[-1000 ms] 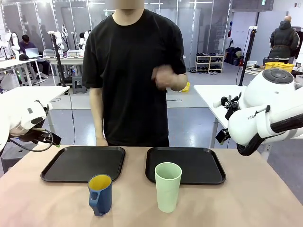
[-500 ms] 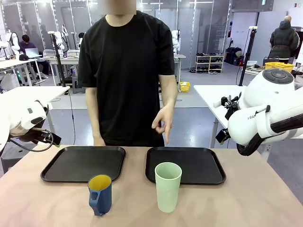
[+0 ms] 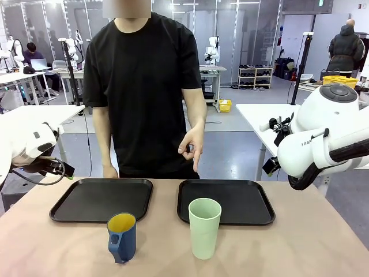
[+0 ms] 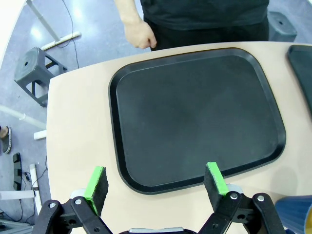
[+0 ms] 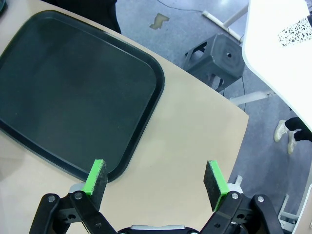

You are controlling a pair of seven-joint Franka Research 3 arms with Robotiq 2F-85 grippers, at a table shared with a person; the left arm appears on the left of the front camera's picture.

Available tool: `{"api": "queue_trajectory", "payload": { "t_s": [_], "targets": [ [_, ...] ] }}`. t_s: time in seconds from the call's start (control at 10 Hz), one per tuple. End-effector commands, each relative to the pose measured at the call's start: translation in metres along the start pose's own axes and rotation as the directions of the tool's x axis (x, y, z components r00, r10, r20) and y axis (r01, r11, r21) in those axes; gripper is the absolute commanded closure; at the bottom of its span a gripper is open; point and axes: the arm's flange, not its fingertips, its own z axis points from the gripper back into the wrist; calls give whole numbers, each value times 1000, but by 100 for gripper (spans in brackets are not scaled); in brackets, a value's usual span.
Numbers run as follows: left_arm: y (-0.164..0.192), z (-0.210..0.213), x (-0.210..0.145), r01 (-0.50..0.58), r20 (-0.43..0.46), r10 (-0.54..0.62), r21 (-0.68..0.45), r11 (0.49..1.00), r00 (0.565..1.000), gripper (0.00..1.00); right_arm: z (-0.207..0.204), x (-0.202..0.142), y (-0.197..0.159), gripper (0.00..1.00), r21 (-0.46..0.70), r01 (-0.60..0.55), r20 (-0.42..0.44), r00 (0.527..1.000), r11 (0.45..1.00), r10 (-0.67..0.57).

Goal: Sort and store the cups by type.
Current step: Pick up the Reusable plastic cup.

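beige tabletop (image 3: 305, 248), lower centre: dark blue handled mug with yellow inside (image 3: 121, 238) fronts left black plastic tray (image 3: 98, 199), tall mint-green plastic tumbler (image 3: 204, 228) fronts right black plastic tray (image 3: 242, 199). one tray per type, i'd guess. my left gripper (image 4: 156, 181) and right gripper (image 5: 155, 178) both spread wide, holding nothing.

The mug (image 3: 121, 238) stands before left tray (image 3: 98, 199), tumbler (image 3: 204, 228) before right tray (image 3: 248, 199).

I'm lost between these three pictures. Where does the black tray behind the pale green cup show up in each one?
Front view: the right tray lies right of centre, just behind the green cup.
Left wrist view: a sliver of the right tray at the picture's right edge.
Right wrist view: the right tray looms large at upper left.
Shared landmark: the tan table beneath it.
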Motion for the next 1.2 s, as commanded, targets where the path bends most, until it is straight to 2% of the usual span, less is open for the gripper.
{"api": "queue_trajectory", "payload": {
  "t_s": [0.0, 0.5, 0.6, 0.7, 0.8, 0.9, 1.0, 1.1],
  "targets": [
    [1, 0, 0, -3, 0, 3, 0, 1000, 1000, 0, -1, 0, 0, 0, -1, -4, -1, 1000, 1000, 4],
    [1, 0, 0, -3, 0, 3, 0, 1000, 1000, 0, 0, 0, 0, 0, 0, 0, 0, 1000, 1000, 0],
    [1, 0, 0, -3, 0, 3, 0, 1000, 1000, 0, 4, -5, 2, 0, 63, -246, 72, 968, 967, 241],
    [1, 0, 0, -3, 0, 3, 0, 1000, 1000, 0, 2, -9, 1, 0, 14, -345, 113, 933, 939, 341],
    [1, 0, 0, -3, 0, 3, 0, 1000, 1000, 0, 4, -13, -3, 0, -35, -414, 93, 905, 910, 415],
    [1, 0, 0, -3, 0, 3, 0, 1000, 1000, 0, 4, -15, -12, 0, -104, -515, 135, 840, 851, 525],
    [1, 0, 0, -3, 0, 3, 0, 1000, 1000, 0, 4, -16, -21, 0, -169, -620, 117, 759, 766, 640],
    [1, 0, 0, -3, 0, 3, 0, 1000, 1000, 0, 0, -13, -30, 0, -167, -678, 133, 704, 716, 697]
  ]
}}
